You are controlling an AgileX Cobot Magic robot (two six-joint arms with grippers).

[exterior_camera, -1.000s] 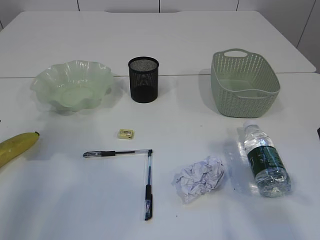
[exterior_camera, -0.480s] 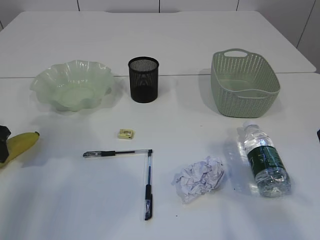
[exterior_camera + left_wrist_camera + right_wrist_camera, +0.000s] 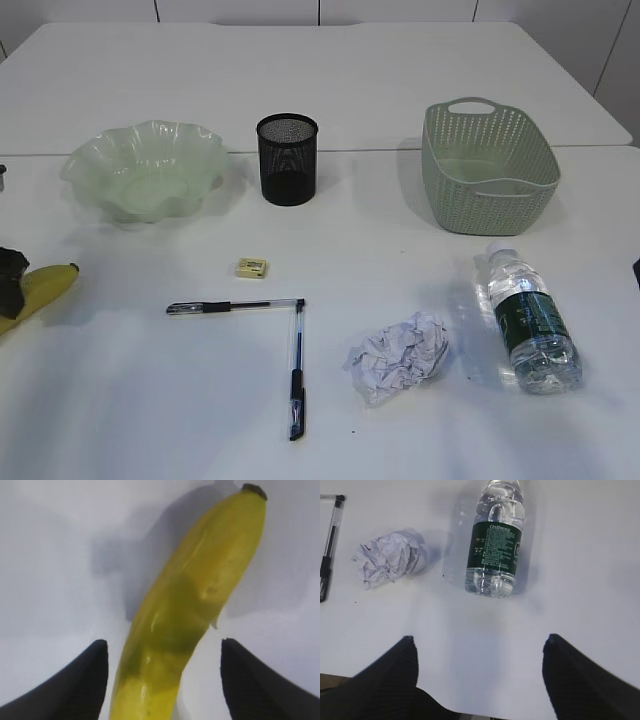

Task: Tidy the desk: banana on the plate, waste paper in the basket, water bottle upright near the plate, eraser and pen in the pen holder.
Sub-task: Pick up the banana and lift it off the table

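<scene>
Banana (image 3: 40,288) is seen at the left edge of the exterior frame, lying on the surface (image 3: 330,220), apparently to be lifted to the plate (image 3: 145,170) first. In the left wrist frame, the left end effector (image 3: 162,680) is spread wide, astride it, not yet closed. In the right wrist frame, the right end effector (image 3: 480,680) is held wide and empty, the water bottle (image 3: 495,545) lying beyond it in the upper centre.

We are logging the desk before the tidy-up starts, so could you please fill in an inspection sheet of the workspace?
Surface: white desk, thin seam across.
Job's things: banana on desk, left edge; plate and basket empty; pen holder upright; eraser, two pens, waste paper loose; water bottle lying down.
Clutter: nothing seen.
Grippers: left gripper open, straddling banana; right gripper open, empty, short of bottle.
Cables: nothing seen.
Surroundings: pale wall panels behind.
</scene>
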